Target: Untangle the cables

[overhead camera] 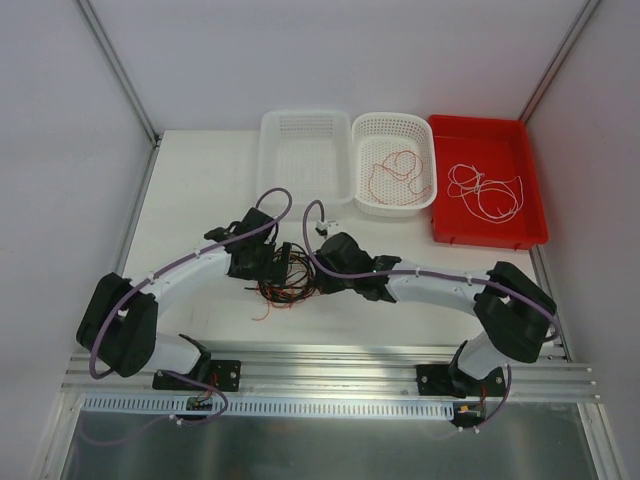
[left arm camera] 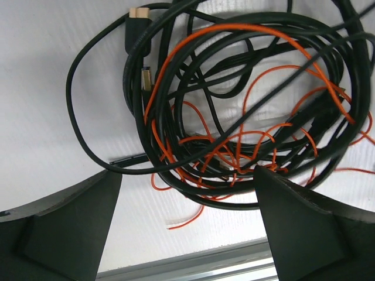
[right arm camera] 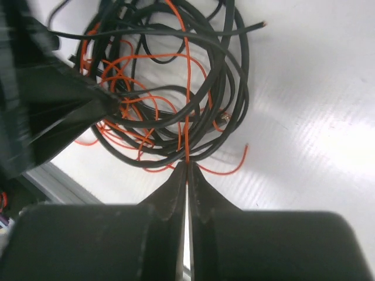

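A tangle of black and orange-red cables point(overhead camera: 290, 282) lies on the white table between my two arms. In the left wrist view the cables point(left arm camera: 234, 117) coil under my left gripper point(left arm camera: 187, 175), which stands open with its fingers wide apart and nothing between them. My left gripper point(overhead camera: 268, 266) hovers at the tangle's left side. My right gripper point(right arm camera: 187, 165) is shut on a thin orange wire point(right arm camera: 187, 105) at the near edge of the bundle. Seen from above, my right gripper point(overhead camera: 322, 268) sits at the tangle's right side.
At the back stand an empty white basket point(overhead camera: 268, 160), a smaller white basket point(overhead camera: 394, 207) holding an orange cable point(overhead camera: 395, 170), and a red tray point(overhead camera: 490, 240) holding a white cable point(overhead camera: 485, 190). An aluminium rail point(overhead camera: 330, 375) runs along the near edge.
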You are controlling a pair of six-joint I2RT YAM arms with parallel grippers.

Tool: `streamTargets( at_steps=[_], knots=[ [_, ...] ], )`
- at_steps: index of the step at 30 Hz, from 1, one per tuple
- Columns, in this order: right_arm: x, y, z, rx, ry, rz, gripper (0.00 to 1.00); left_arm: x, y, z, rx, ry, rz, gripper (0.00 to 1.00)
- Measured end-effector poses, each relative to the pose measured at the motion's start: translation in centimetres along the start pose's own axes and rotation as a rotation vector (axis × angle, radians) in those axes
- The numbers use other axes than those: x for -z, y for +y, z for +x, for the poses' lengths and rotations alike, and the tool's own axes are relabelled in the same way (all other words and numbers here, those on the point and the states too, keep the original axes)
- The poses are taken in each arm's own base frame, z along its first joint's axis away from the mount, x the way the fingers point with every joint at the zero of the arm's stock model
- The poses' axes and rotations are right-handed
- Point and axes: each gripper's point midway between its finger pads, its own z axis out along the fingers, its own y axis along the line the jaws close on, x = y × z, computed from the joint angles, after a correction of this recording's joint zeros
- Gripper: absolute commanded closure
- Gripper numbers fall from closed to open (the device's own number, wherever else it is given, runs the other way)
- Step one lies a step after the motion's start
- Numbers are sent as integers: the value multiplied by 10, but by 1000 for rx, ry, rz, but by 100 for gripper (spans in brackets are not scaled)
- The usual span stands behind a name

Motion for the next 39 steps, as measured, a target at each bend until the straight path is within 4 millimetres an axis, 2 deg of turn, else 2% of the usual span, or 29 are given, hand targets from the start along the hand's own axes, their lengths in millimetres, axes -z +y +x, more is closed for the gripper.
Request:
streamTargets(
  at_steps=[3,5,9,11,18,22,25,30,33,36,39],
  knots=[
    [28,3,-15,33,-38,3,99,-4,4,0,4,10,-29,5],
    [52,11,-33,56,-84,-10,99,-7,7,1,8,22,-51,5],
    [119,33,-86,100,-245,-64,99,-12,13,2,10,45,-92,6],
    [155,38,-108,123,-324,-78,99,-14,15,1,10,49,-108,7],
    [273,30,-175,175,-576,-35,99,-15,24,1,6,56,-162,8],
    [330,23,-202,197,-690,-4,99,-15,29,2,2,59,-193,8],
    [360,16,-214,219,-754,33,99,-15,32,3,1,63,-208,10],
    [379,-11,-209,223,-783,137,99,-14,36,3,0,62,-231,10],
    [376,-27,-199,215,-774,186,99,-13,37,3,0,62,-237,9],
    [355,-44,-181,208,-724,234,99,-11,38,2,1,56,-243,6],
    [320,-64,-160,199,-633,293,99,-3,39,-4,6,21,-242,3]
  ],
)
